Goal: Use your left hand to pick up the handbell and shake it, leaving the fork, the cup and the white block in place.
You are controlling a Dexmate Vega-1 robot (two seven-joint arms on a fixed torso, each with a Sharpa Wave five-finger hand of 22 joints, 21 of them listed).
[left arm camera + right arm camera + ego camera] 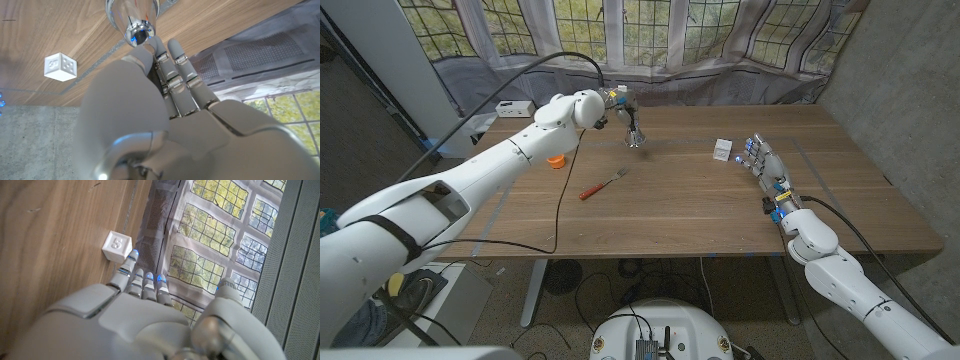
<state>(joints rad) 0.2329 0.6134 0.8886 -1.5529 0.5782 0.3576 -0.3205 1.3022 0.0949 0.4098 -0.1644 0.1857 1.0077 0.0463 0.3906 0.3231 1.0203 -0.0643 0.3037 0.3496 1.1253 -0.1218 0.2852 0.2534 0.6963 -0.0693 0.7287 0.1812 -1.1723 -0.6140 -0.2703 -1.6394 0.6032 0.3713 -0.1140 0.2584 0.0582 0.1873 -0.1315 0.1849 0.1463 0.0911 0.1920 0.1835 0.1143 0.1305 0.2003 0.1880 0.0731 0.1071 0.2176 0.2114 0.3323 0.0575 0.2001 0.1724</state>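
Handbell [636, 137] hangs off the counter [700, 205] in left hand [618, 105], fingers [175, 80] closed on its handle, 12 o'clock of fork [604, 184]. Risk: hard shaking loosens the grip, bell drops onto fork. Right hand [765, 168] fingers straight, close together, idle by white block [722, 150].

"5" on white block [117, 246]

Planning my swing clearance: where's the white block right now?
In the head view the white block sits right of centre, just off the right hand's fingertips, well right of the handbell.
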